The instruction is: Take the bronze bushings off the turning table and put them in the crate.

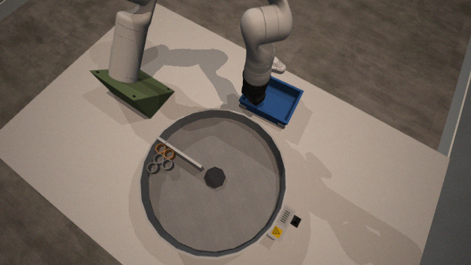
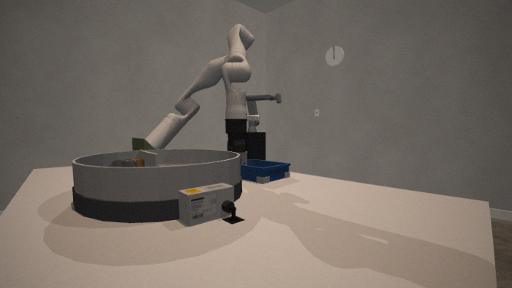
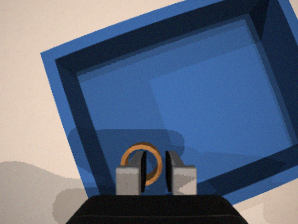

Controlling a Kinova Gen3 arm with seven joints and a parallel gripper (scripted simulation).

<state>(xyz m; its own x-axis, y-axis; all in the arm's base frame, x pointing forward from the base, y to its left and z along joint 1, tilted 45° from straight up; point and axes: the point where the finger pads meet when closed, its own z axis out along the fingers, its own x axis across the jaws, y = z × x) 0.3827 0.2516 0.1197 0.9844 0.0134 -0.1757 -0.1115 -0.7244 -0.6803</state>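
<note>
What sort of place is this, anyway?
Probably a robot workshop or test lab: a jointed arm is mounted on a big table, a walled turntable holds small metal rings, and a second arm stands behind.

Tool (image 1: pixel 258 102) (image 2: pixel 241 159) (image 3: pixel 155 164) downward; open (fingers parted)

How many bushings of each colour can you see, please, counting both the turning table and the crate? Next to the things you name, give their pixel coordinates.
Bronze bushings (image 1: pixel 165 153) (image 3: pixel 160 161): 3, two on the turning table (image 1: pixel 219 215), one in the crate (image 1: pixel 278 107) (image 2: pixel 268 172) (image 3: pixel 215 95)
Steel bushings (image 1: pixel 172 163): 3
Total: 6
</note>
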